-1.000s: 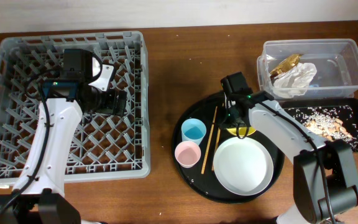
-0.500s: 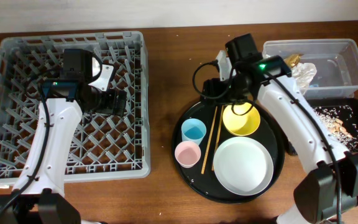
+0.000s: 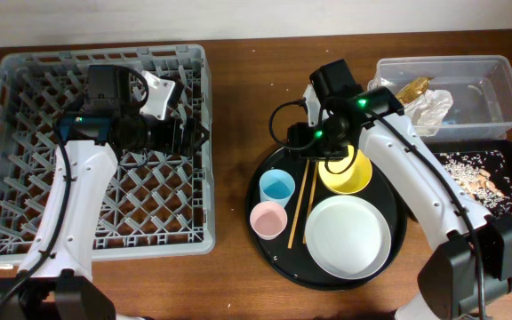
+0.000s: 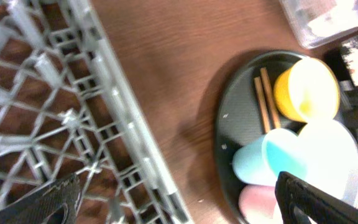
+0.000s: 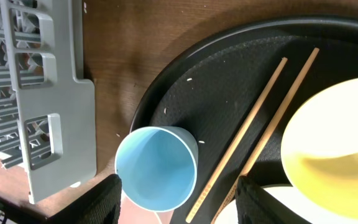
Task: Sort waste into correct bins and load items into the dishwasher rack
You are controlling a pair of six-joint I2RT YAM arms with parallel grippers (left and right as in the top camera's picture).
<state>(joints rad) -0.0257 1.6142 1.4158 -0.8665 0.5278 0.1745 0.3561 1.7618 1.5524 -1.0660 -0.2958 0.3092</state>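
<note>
The light-blue cup, pink cup, yellow bowl, white plate and wooden chopsticks sit on the round black tray. My right gripper is open and empty, above the tray's left part. In the right wrist view its fingers straddle the blue cup from above. My left gripper is open and empty over the right edge of the grey rack. The napkin and golden wrapper lie in the clear tub.
The shallow black tray at the right holds food scraps. Bare wood lies between the rack and the round tray. The left wrist view shows the rack's rim, the blue cup and the yellow bowl.
My right arm has swung from over the yellow bowl to the tray's left part, above the blue cup. My left gripper has shifted right to the rack's right edge.
</note>
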